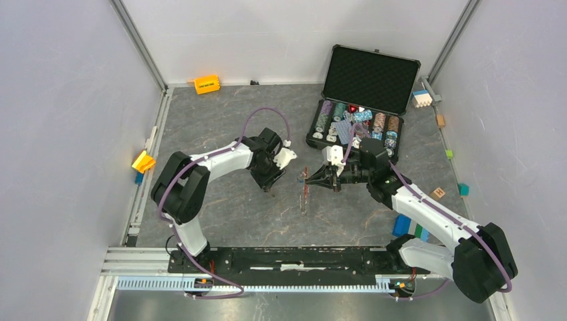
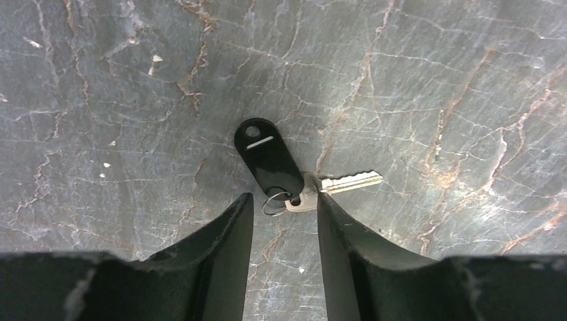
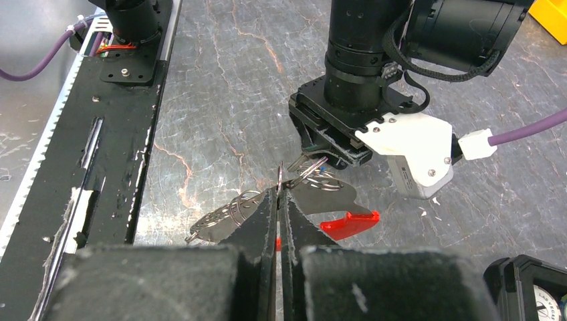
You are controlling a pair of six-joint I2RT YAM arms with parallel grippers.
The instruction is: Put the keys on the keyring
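left jaws apart, key [image 2: 342,182] between tips | right jaws pinching keyring [image 3: 348,225]

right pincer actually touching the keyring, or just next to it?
Touching. In the right wrist view the right pincer is shut on the keyring: its thin silver wire sticks up from between the closed fingertips, with no gap visible.

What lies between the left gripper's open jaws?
Left wrist view: a small silver wire ring and the head of a silver metal key lie there; a black oval fob sits just beyond the tips.
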